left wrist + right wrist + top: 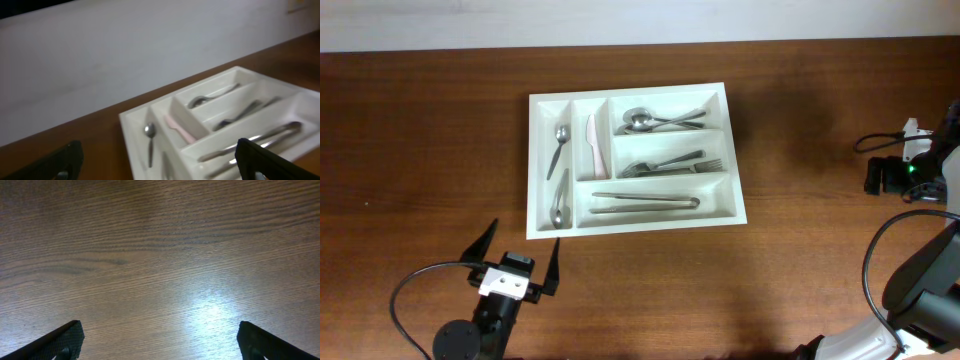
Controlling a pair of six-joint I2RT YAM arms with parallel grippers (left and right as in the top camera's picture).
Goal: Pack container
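The container [650,226], a white tray with five compartments, lies flat at the table's middle. Two spoons [558,150] fill its far-left narrow slot, and a pale pink knife [591,145] lies in the one beside it. Spoons [655,120], forks [670,165] and long metal tongs [645,202] occupy the three crosswise sections. My left gripper [520,250] hovers just off the tray's near-left corner, open and holding nothing. In the left wrist view the container [131,137] shows between the spread fingers of the left gripper [160,155]. My right gripper [160,332] is open over bare wood.
The right arm [905,175] with its black cables sits at the table's far right edge, well away from the tray. Brown wooden tabletop [440,130] surrounds the tray on all sides. A pale wall [125,55] rises behind the table.
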